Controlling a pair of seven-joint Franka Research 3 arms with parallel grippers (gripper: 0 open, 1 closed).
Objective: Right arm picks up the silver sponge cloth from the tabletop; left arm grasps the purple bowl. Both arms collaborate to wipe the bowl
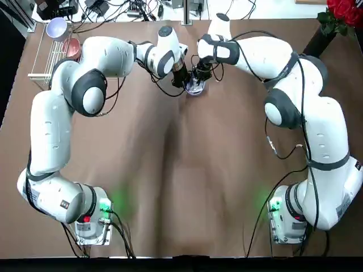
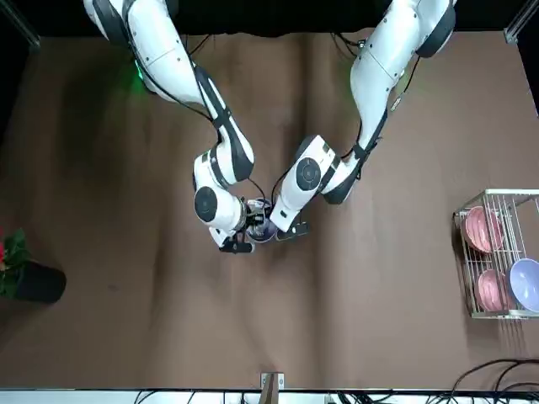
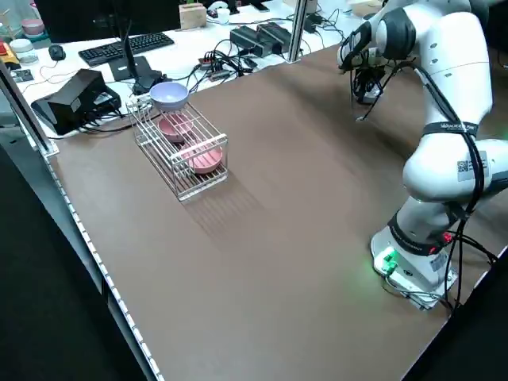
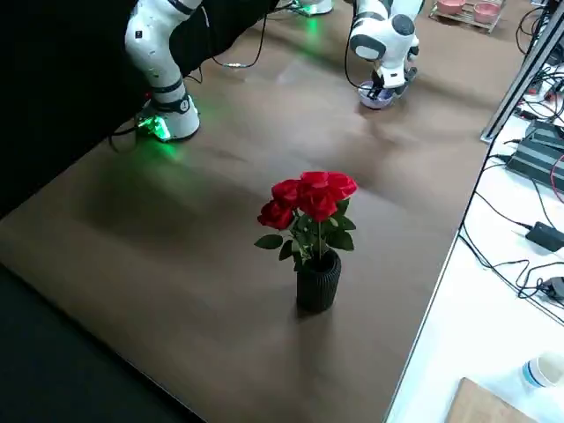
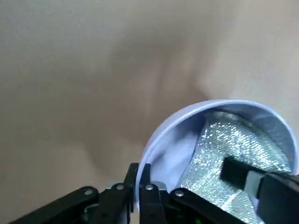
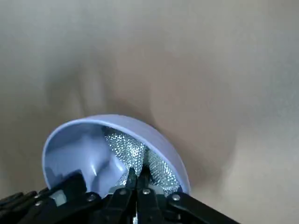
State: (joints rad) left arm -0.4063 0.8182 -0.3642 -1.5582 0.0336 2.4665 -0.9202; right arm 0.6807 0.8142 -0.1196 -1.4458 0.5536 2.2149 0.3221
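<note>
The purple bowl [image 1: 194, 89] stands on the brown tabletop at the far middle, where both arms meet. My left gripper [image 5: 141, 183] is shut on the bowl's rim [image 5: 161, 133], one finger inside and one outside. The silver sponge cloth [image 5: 219, 144] lies inside the bowl against its pale wall. My right gripper [image 6: 138, 179] reaches into the bowl [image 6: 70, 151] from the opposite side and is shut on the cloth [image 6: 122, 144]. In the front view the bowl [image 2: 262, 231] is mostly hidden between the two gripper heads.
A wire rack [image 1: 44, 61] at the far left holds pink bowls and another lavender bowl [image 1: 57, 27]. A dark vase of red roses [image 1: 340, 17] stands at the far right corner. Cables lie beyond the table's far edge.
</note>
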